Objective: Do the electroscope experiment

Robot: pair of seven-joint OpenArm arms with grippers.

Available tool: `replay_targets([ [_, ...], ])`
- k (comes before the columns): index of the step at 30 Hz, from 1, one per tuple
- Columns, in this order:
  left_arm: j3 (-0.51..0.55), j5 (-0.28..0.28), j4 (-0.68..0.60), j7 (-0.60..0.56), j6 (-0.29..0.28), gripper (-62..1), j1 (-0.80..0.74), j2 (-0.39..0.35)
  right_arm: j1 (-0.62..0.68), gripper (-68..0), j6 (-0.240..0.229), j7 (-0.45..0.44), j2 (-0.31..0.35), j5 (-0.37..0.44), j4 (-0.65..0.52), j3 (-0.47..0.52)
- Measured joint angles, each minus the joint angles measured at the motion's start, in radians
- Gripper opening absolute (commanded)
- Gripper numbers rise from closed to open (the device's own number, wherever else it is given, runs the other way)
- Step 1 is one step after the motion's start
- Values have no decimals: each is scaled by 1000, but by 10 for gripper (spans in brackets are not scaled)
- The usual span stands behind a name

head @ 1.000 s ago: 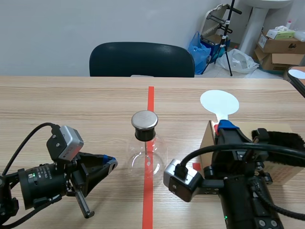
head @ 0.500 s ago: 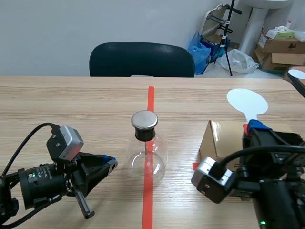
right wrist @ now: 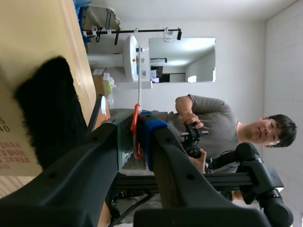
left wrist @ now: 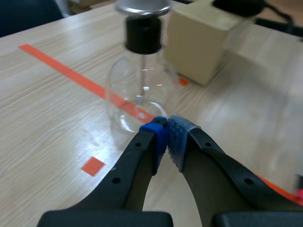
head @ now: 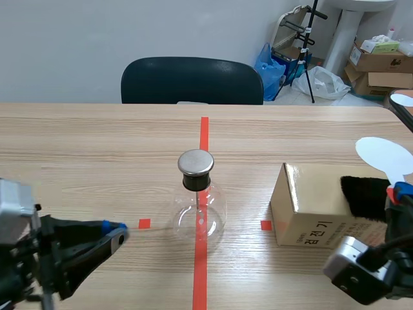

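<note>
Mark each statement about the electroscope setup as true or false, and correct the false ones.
1. The glass flask stands on the red tape line. True.
2. The left gripper grips the flask. False: its fingers are shut on nothing, short of the flask.
3. A black fur pad lies on the cardboard box. True.
4. The white paddle lies flat on the box. False: the right gripper holds it by its handle, off the box.
</note>
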State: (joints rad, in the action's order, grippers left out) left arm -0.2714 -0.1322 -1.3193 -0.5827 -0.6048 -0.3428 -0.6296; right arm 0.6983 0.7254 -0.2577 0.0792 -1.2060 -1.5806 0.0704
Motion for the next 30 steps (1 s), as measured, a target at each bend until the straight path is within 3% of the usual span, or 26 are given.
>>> replay_targets([
  [3, 95, 2, -134, -31, -87, -578, -149, -50, -3, -665, 0, -114, -33, 39, 44, 79],
  [6, 217, 0, -240, -117, -90, -578, -284, -60, -7, -665, 0, -218, -57, 69, 105, 143],
  [9, 326, 3, -328, -129, -90, -578, -365, -60, -21, -665, 0, -312, -73, 92, 163, 193],
  [11, 378, 47, -374, -135, -90, -578, -402, -60, -38, -665, 0, -364, -74, 114, 198, 220],
  [14, 403, 86, -396, -182, -90, -578, -431, -60, -75, -665, 0, -431, -73, 123, 256, 261],
  [18, 406, 92, -389, -200, -90, -578, -430, -58, -121, -665, 0, -479, -71, 122, 336, 288],
  [21, 405, 153, -381, -199, -90, -564, -430, -58, -139, -665, 0, -479, -71, 123, 369, 293],
  [23, 404, 158, -377, -200, -90, -454, -430, -58, -141, -665, 1, -498, -70, 124, 370, 295],
  [25, 404, 159, -377, -200, -90, -232, -427, -58, -141, -665, 1, -573, -67, 126, 370, 295],
  [27, 404, 158, -377, -201, -90, 14, -425, -58, -140, -665, 1, -581, -69, 123, 370, 286],
  [30, 404, 158, -377, -200, -90, 14, -425, -58, -141, -665, 3, -367, -96, 127, 368, 274],
])
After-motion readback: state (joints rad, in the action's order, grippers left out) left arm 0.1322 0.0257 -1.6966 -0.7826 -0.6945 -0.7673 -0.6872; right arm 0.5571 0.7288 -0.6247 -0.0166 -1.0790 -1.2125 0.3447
